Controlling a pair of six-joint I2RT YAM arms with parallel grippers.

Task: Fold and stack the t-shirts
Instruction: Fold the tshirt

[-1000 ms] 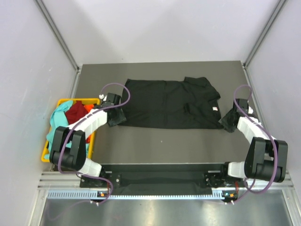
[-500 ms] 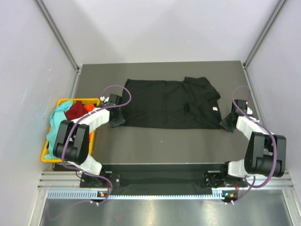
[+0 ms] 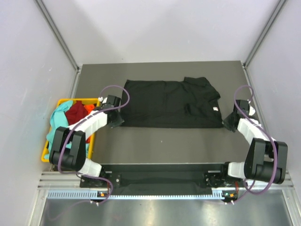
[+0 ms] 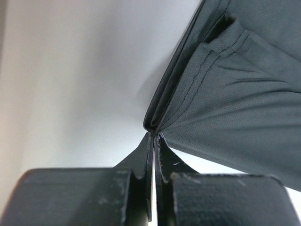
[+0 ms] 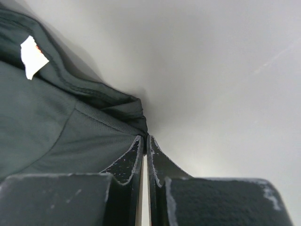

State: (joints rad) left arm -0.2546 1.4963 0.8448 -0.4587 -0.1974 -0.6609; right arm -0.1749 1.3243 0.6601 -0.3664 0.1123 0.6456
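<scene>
A black t-shirt [image 3: 169,103] lies spread flat across the middle of the table, its small white neck label [image 3: 215,108] toward the right. My left gripper [image 3: 117,120] is at the shirt's near left corner, and in the left wrist view its jaws [image 4: 154,134] are shut, pinching the folded hem of the cloth [image 4: 225,94] at their tips. My right gripper [image 3: 229,123] is at the near right corner. Its jaws [image 5: 145,137] are likewise shut on a bunched edge of the shirt [image 5: 47,122], below the label [image 5: 33,56].
A yellow basket [image 3: 45,153] stands on the table at its left edge, holding a teal shirt [image 3: 59,117], a red one [image 3: 75,112] and an orange one [image 3: 88,109]. Grey walls with metal rails close in the table on three sides.
Both grippers have closed on the near corners of the black t-shirt. The right gripper has hardly moved.
</scene>
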